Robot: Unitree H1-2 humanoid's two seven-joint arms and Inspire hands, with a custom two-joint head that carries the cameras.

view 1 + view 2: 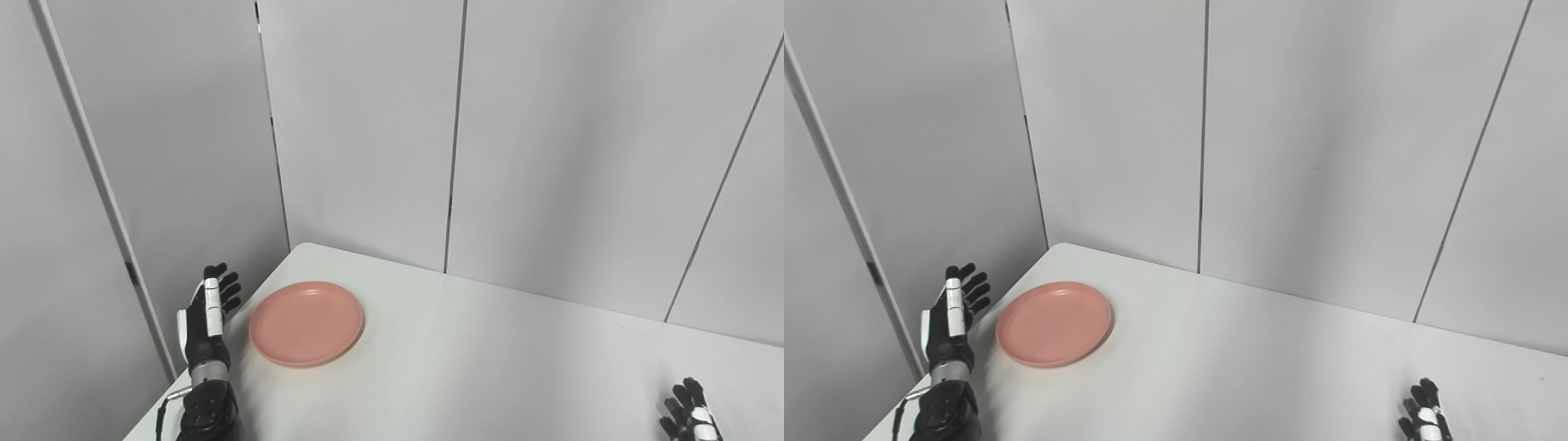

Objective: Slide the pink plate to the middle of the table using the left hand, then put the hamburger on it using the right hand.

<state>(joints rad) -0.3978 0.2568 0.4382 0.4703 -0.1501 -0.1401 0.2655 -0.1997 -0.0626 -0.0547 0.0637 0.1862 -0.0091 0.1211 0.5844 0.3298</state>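
A round pink plate point(306, 323) lies empty on the white table point(490, 355), near its far left corner. My left hand point(210, 315) is raised at the table's left edge, just left of the plate and not touching it, fingers straight and apart, holding nothing. Only the fingertips of my right hand point(689, 413) show at the bottom right, spread above the table and empty. No hamburger is in either view.
Grey wall panels point(367, 122) close in the table at the back and on the left. The table's left edge runs diagonally under my left forearm point(205, 413).
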